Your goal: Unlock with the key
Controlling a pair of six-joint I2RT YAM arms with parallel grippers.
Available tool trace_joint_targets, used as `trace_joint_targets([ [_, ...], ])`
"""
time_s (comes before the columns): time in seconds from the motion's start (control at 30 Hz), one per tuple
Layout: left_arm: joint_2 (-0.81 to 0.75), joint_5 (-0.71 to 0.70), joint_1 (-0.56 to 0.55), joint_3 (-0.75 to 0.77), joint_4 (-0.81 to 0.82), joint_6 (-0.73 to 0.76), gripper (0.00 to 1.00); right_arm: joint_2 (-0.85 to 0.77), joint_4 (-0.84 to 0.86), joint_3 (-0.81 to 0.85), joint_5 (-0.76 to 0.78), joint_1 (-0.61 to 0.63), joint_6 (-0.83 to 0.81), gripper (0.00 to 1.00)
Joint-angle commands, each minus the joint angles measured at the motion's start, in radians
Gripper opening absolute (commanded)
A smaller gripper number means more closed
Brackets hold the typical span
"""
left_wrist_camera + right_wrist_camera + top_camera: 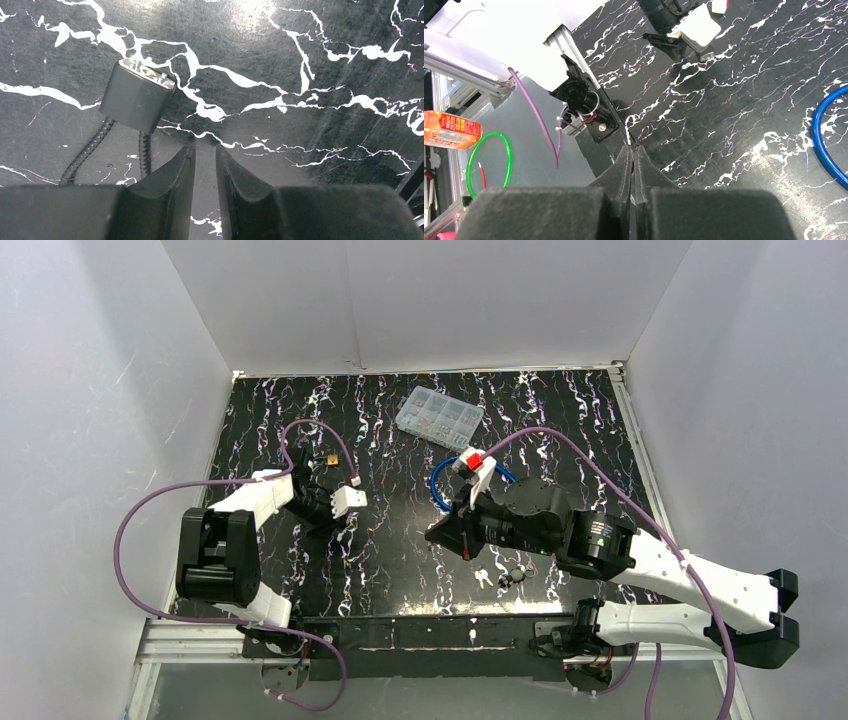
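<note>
A dark padlock [136, 97] with a braided cable shackle lies on the black marbled table [300, 45], its keyhole end facing away. In the top view the padlock [328, 460] lies left of centre. My left gripper [205, 150] is just short of it and to its right, jaws slightly apart with nothing between them. My right gripper [632, 150] is shut on a thin silver key [627, 136], seen edge-on, whose tip sticks out past the fingertips. In the top view my right gripper [442, 532] hovers at mid table, well right of the padlock.
A clear plastic parts box [439, 417] sits at the back. A blue cable loop [440, 495] lies by my right wrist. Small loose keys [484, 578] and a dark piece [515, 575] lie near the front edge. White walls enclose three sides.
</note>
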Motion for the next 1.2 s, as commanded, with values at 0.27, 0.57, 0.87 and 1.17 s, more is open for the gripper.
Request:
trace_joint_targets([
  [0.27,-0.132,0.151,-0.015,-0.041,-0.137,0.114,0.05,-0.031,0.036,0.028,0.035,-0.003,0.012,0.01],
  [0.57,-0.129,0.158,0.043,0.125,-0.143,0.010,0.40,-0.043,0.056,0.000,0.036,-0.005,0.011,0.01],
  [0.87,0.031,0.094,0.042,0.169,-0.135,-0.028,0.55,-0.063,0.047,-0.010,0.044,-0.011,0.011,0.01],
  [1.17,0.084,0.007,0.022,0.107,-0.019,-0.033,0.46,-0.041,0.051,0.004,0.025,-0.025,0.009,0.01],
])
